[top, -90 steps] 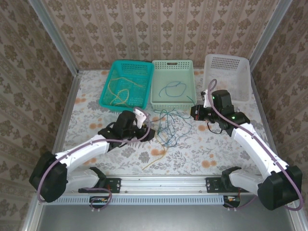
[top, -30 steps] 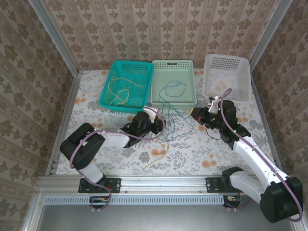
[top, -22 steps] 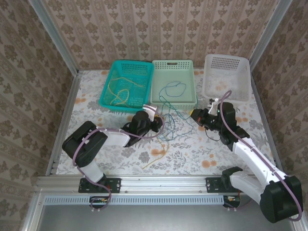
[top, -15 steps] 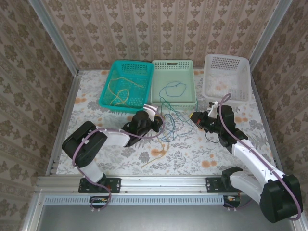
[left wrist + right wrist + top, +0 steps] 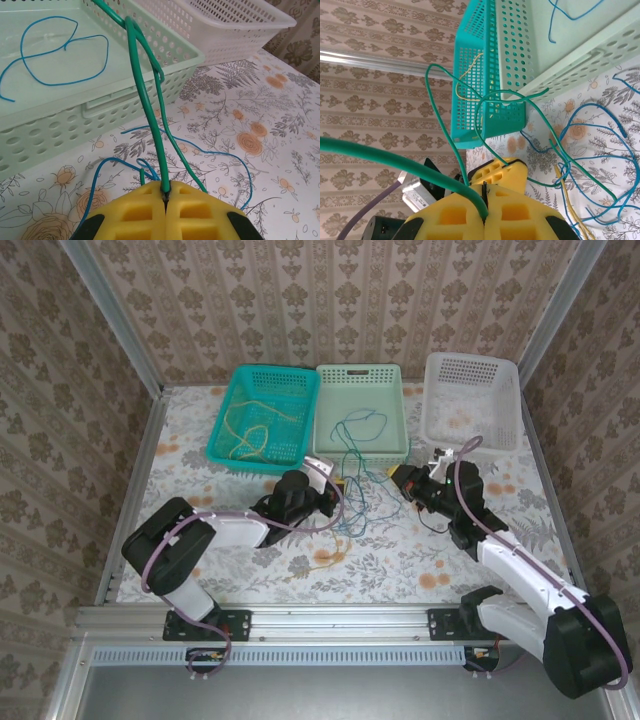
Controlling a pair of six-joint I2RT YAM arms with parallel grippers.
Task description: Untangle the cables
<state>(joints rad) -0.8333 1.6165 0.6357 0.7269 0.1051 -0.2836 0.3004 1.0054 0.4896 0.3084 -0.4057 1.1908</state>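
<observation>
Left gripper [image 5: 165, 194]: green cable [image 5: 146, 95] is pinched tight | Right gripper [image 5: 484, 192]: green cable is clamped likewise (jaws pressed together) | Blue cables [image 5: 220, 153]: strewn on table [image 5: 260, 100]

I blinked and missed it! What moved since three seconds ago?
The left hand slid right, toward the middle, its arm folding up behind it. The right hand came a little left to meet it. Both are now shut on the green cable. The teal basket, light green basket and white basket stayed put.
</observation>
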